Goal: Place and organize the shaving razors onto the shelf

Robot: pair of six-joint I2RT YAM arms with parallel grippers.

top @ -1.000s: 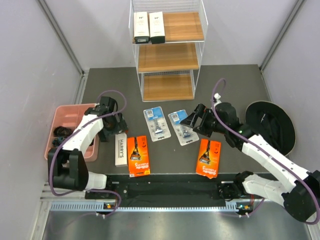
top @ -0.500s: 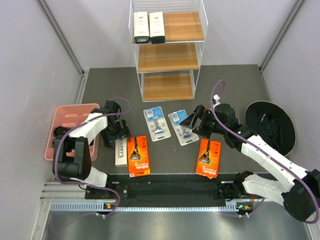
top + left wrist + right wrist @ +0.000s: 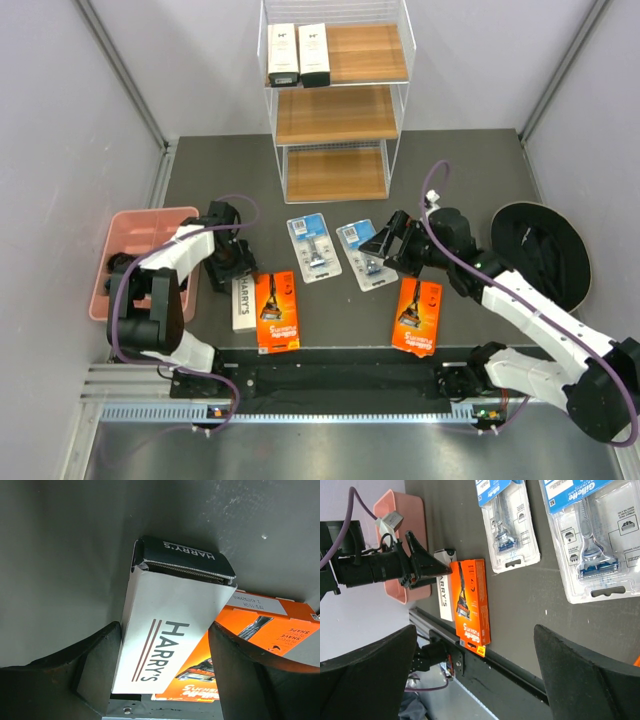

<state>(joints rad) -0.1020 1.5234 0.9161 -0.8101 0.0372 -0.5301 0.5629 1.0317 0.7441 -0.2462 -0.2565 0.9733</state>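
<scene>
The HARRY'S box (image 3: pixel 165 645), lying on the table (image 3: pixel 460 180) beside an orange card (image 3: pixel 265 625), is being straddled by the left gripper (image 3: pixel 165 627); whether it is gripped cannot be told. The right gripper (image 3: pixel 475 630) is being held wide open above a blister pack (image 3: pixel 592 540).

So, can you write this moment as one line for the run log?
left end effector: open, astride HARRY'S box | right end effector: open, near Gillette blister pack | shelf top tier: two white boxes

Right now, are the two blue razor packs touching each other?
Apart. The right wrist view shows bare dark table between the left-hand blue pack and the right-hand blue pack; the top view agrees.
</scene>
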